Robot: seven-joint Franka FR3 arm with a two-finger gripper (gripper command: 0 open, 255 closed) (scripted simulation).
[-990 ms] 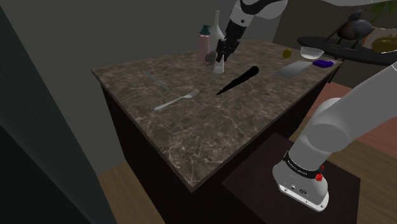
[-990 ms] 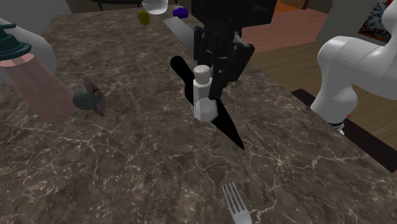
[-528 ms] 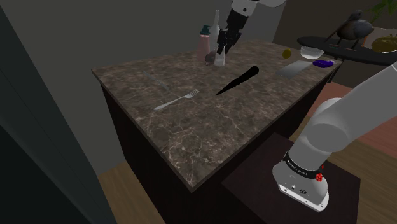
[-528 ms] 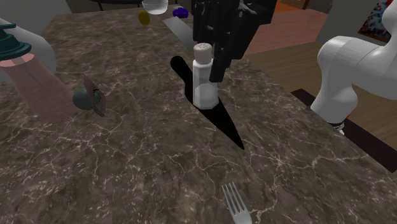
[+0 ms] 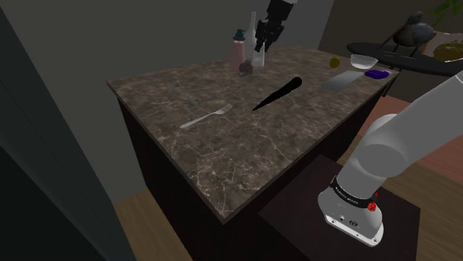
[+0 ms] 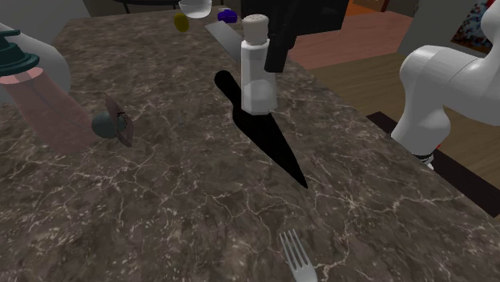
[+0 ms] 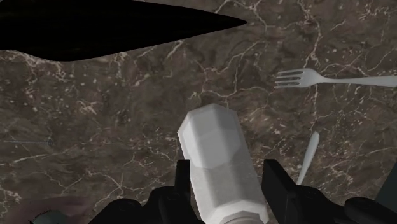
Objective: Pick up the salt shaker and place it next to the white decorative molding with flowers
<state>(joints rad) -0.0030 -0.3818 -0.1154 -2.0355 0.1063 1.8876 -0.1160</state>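
Gripper clasps white salt shaker — clear above the counter.

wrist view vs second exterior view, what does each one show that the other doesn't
Wrist view: the pincer shut on the salt shaker, a black finger against each side, and the fork with its handle, a slim pale thing beside it. Second exterior view: the shaker's cap, a pink bottle, a small grey round thing and the white arm. Both: the shaker, the fork, the marbled countertop and the long black pointed shape.
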